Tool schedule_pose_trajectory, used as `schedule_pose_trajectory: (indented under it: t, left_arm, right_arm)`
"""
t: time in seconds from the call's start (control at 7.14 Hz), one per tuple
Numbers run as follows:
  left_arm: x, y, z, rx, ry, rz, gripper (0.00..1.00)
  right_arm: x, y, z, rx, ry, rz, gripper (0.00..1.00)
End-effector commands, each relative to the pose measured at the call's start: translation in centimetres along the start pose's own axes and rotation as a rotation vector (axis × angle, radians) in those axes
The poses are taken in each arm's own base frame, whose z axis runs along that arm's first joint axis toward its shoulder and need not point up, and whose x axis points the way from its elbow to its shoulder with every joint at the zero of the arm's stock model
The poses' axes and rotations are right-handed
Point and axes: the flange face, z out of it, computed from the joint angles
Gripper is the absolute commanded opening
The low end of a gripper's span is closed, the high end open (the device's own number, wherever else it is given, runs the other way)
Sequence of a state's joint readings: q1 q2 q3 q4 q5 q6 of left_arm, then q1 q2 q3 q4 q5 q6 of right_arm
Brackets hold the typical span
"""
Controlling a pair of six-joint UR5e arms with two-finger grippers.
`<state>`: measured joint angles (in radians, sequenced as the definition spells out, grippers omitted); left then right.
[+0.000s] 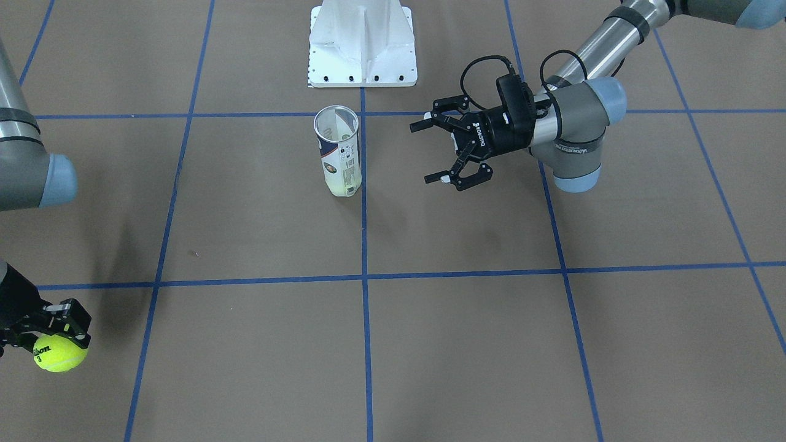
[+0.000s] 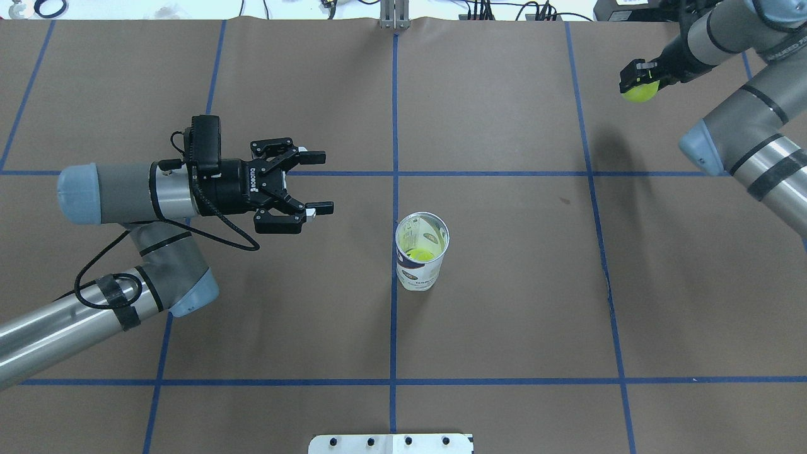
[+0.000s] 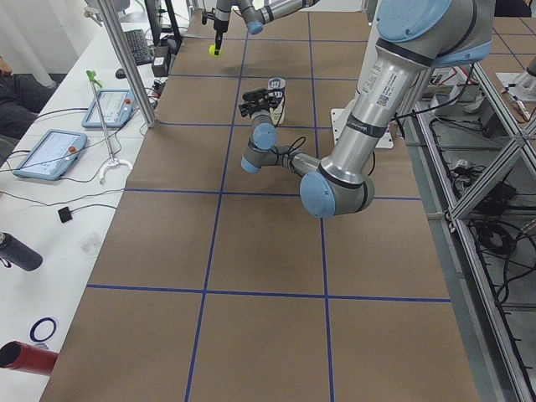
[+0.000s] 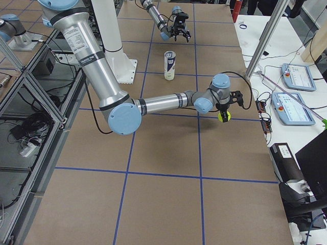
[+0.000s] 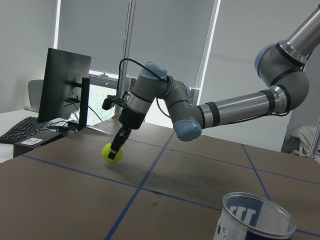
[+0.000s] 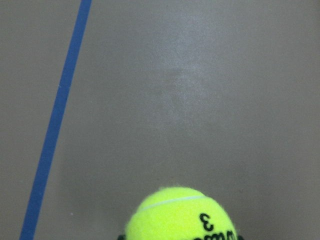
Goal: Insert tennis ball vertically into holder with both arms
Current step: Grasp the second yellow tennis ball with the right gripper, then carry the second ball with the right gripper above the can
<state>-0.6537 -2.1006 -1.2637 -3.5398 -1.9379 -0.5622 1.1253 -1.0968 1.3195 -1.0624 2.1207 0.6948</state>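
Note:
The holder (image 2: 421, 252), a clear can with a navy and white label, stands upright and open-topped near the table's middle. Something yellow-green shows at its bottom (image 2: 421, 255). It also shows in the front view (image 1: 338, 153). My left gripper (image 2: 328, 180) is open and empty, level with the holder and well to its left, fingers pointing toward it (image 1: 420, 153). My right gripper (image 2: 638, 79) is shut on a yellow tennis ball (image 2: 640, 93) marked "3" (image 1: 59, 353), far off at the table's far right, low over the surface (image 5: 112, 153).
The white pedestal base (image 1: 362, 43) stands at the robot's edge of the table, behind the holder. Blue tape lines (image 2: 394, 126) grid the brown table. Tablets (image 4: 295, 76) and cables lie on a side bench beyond the right gripper.

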Motion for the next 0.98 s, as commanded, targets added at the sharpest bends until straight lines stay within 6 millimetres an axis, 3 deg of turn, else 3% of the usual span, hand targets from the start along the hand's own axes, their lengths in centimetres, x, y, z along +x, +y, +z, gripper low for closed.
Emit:
schedule_pose_trajectory:
  t: [0.0, 0.14, 0.28, 0.56, 0.7, 0.84]
  left_arm:
    - [-0.2, 0.9, -0.5, -0.069, 0.008, -0.02, 0.99]
    - [-0.3, 0.7, -0.1, -0.111, 0.009, -0.033, 0.99]
    - [-0.3, 0.7, -0.1, -0.114, 0.008, -0.034, 0.99]
    - [-0.4, 0.7, 0.4, -0.131, -0.002, -0.043, 0.99]
    - [-0.4, 0.5, 0.6, -0.127, 0.001, -0.042, 0.99]
    - [-0.3, 0.5, 0.6, -0.128, 0.002, -0.042, 0.99]
  right_arm:
    - [-5.1, 0.9, -8.3, -0.026, -0.001, 0.022, 0.0]
    - [-8.5, 2.7, -13.4, -0.044, -0.025, 0.1, 0.0]
    - [-14.0, 5.7, -16.7, -0.052, -0.085, 0.189, 0.0]
    - [-24.5, 11.8, -16.9, -0.051, -0.148, 0.316, 0.0]
    - [-28.5, 15.2, -15.6, -0.035, -0.145, 0.346, 0.0]
    - [-31.7, 18.4, -15.8, -0.031, -0.153, 0.364, 0.0]
